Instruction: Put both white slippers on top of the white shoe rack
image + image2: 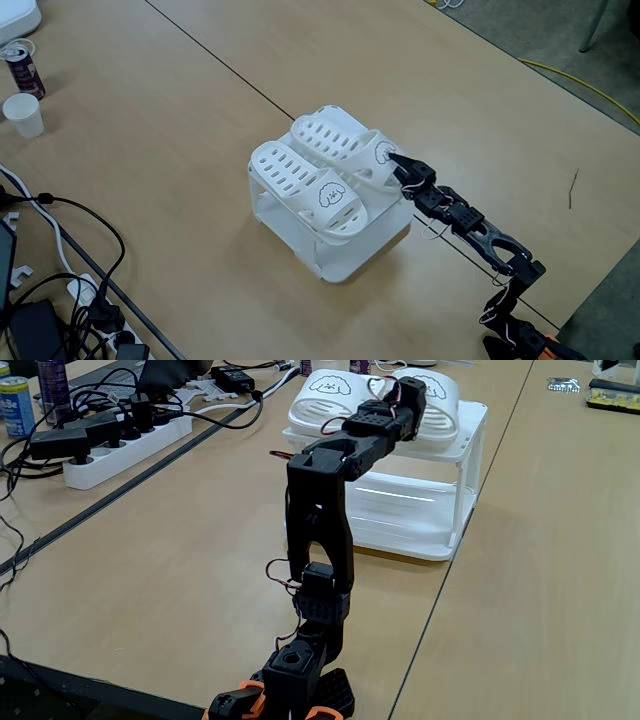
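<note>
Two white slippers sit side by side on top of the white shoe rack (335,262), close together. In a fixed view (300,180) the left slipper's long axis runs upper left to lower right, w/ the cartoon-face end pointing lower right toward the arm; the right slipper (345,140) lies parallel, same way round. Rack stands on the wood tabletop (180,200), roughly mid-frame. The black arm reaches in from lower right, and its jaws (392,160) are at the face end of the right slipper, prob touching it. They're shut, but can't tell if they're actually clamping anything, too small/dark. From behind the arm in a fixed view (345,445), the wrist blocks that slipper's near end.
</note>
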{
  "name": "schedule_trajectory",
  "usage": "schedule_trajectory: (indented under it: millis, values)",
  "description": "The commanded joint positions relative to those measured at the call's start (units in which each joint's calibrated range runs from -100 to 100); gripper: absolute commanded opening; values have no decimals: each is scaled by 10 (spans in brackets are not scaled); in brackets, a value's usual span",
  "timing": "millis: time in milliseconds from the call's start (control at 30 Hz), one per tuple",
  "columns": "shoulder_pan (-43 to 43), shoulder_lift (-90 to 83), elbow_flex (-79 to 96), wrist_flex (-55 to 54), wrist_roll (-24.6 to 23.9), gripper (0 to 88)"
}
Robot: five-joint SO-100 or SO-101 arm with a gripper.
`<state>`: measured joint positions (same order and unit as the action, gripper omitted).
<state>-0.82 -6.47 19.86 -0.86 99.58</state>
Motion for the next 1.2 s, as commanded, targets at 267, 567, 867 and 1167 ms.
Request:
schedule_trajectory:
  millis: [267,567,867,1167]
  values:
    - [0,-59,-18,-3,4,179]
    - [-2,-64,-2,-3,4,197]
    - [-39,-76,3,-3,4,195]
    - [-58,-80,14,-3,4,194]
